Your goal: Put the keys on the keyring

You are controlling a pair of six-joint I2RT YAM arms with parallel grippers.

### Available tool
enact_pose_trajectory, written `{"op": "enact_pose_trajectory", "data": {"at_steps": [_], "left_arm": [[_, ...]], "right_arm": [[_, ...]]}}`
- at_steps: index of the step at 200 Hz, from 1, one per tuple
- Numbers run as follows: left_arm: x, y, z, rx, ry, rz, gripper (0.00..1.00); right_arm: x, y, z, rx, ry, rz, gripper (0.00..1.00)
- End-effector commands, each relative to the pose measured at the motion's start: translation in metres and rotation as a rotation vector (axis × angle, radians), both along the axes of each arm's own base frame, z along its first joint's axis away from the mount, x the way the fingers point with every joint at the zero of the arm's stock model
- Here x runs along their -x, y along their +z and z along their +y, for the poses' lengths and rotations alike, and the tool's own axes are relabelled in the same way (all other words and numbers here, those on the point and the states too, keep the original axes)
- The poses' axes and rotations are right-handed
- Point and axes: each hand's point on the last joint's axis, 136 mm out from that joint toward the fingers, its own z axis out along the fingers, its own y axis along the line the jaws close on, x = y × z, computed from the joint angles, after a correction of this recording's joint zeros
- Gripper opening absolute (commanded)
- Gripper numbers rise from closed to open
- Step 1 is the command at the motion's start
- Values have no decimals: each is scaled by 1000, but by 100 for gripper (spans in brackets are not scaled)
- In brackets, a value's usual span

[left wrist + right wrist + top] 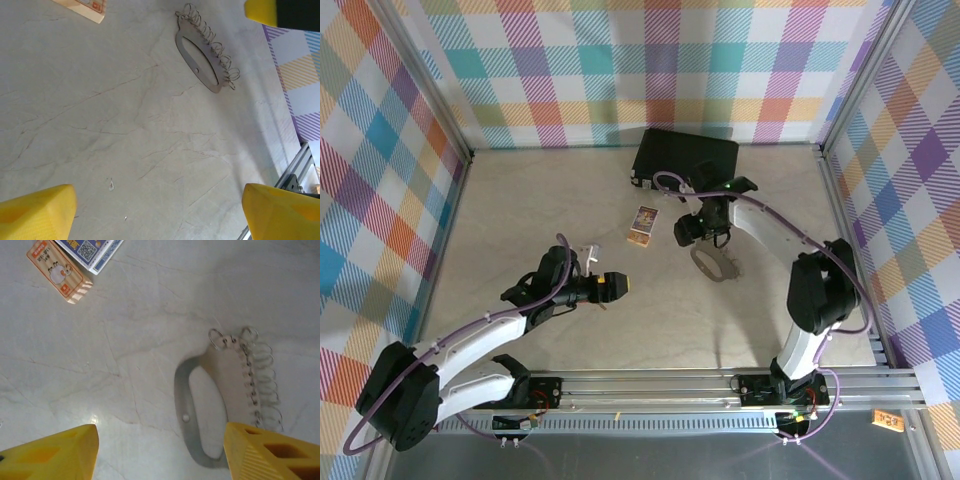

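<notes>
The keyring (713, 263) is a grey oval loop with a row of small wire rings along one side, lying flat on the table right of centre. It also shows in the right wrist view (200, 405) and the left wrist view (200, 62). My right gripper (706, 233) hovers just behind it, open, with its yellow fingers (55, 452) wide apart and one finger near the loop's back left end. My left gripper (619, 287) is open to the left of the keyring with only bare table between its fingers (35, 210). A small silver item (588, 252), part of my arm, sits beside the left wrist; no red tag is discernible.
A small printed card (642, 224) lies left of the right gripper, also seen from the right wrist (60, 271). A black case (685, 155) sits at the back. Checkered walls enclose the table, and a metal rail (650, 385) runs along the near edge.
</notes>
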Motion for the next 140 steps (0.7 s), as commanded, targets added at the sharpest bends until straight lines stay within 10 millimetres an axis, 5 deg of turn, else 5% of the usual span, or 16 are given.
{"op": "enact_pose_trajectory", "data": {"at_steps": [1, 140], "left_arm": [[-4, 18, 0, 54, 37, -55, 85], [1, 49, -29, 129, -181, -235, 85]], "right_arm": [[-6, -4, 2, -11, 22, 34, 64], [-33, -49, -6, 137, -28, 106, 43]]}}
